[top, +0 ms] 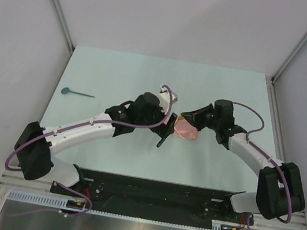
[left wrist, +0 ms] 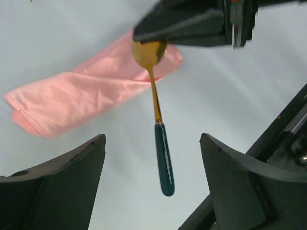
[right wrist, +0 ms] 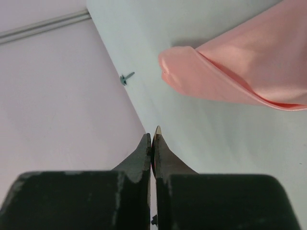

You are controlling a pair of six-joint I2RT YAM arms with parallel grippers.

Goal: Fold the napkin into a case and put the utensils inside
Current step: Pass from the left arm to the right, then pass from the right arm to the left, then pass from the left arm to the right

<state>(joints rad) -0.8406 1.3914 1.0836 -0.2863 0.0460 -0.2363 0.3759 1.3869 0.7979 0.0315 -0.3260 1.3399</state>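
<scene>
The salmon-pink napkin lies folded into a narrow layered case on the table between my two arms; its rounded end shows in the right wrist view. My right gripper is shut on the golden bowl of a spoon, and the bowl's thin edge pokes out at the fingertips. The spoon's dark teal handle hangs down between the wide-apart fingers of my left gripper, which is open and touches nothing. The other utensil, a teal-green spoon, lies far left on the table.
The teal-green spoon rests close to the left wall. The two grippers crowd together beside the napkin at mid-table. Pale walls enclose the table on three sides, and a black rail runs along the near edge.
</scene>
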